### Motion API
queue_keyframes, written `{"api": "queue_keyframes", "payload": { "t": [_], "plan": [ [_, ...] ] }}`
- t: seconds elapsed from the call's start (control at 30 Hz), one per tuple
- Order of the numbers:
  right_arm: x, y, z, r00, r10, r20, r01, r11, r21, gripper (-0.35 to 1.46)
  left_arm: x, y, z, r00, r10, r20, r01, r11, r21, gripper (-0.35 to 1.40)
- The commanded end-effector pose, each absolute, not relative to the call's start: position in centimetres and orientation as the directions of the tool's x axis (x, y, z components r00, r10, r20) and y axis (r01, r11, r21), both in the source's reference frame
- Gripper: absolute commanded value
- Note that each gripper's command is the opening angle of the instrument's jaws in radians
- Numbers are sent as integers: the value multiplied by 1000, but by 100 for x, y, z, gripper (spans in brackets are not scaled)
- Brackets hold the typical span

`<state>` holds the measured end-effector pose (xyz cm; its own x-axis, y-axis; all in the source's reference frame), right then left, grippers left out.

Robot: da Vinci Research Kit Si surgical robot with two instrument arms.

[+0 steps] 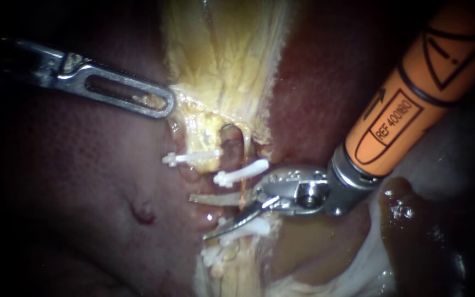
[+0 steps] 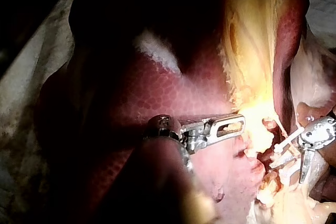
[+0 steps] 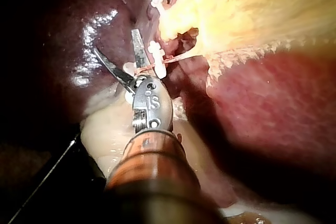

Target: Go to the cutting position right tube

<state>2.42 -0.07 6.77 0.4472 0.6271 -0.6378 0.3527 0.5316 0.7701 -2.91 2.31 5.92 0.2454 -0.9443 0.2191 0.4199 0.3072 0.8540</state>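
Right tube (image 1: 244, 190) lay in the gap between the two blades of my right instrument (image 1: 198, 217). The jaws stood wide open, like small scissors, and held nothing. One white clip (image 1: 241, 171) sat on the tube just to one side of the blades, and another white clip (image 1: 254, 226) sat just to the other side. A third clip (image 1: 187, 158) was on the tube next to it. My left instrument (image 1: 163, 104) touched the yellow tissue (image 1: 221, 66) farther up from the right tube. I think the spot was nearly reached. To do it well, the blades should sit between the two clips, cross the tube straight, and keep off the clips and the liver (image 1: 83, 181).
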Motion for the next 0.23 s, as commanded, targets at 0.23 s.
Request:
{"api": "queue_keyframes", "payload": {
  "t": [0.23],
  "plan": [
    [242, -7, 678, 447, 627, -638, 352, 532, 770, 140, -291, 231, 592, 245, -944, 219, 419, 307, 854, -35]
  ]
}}
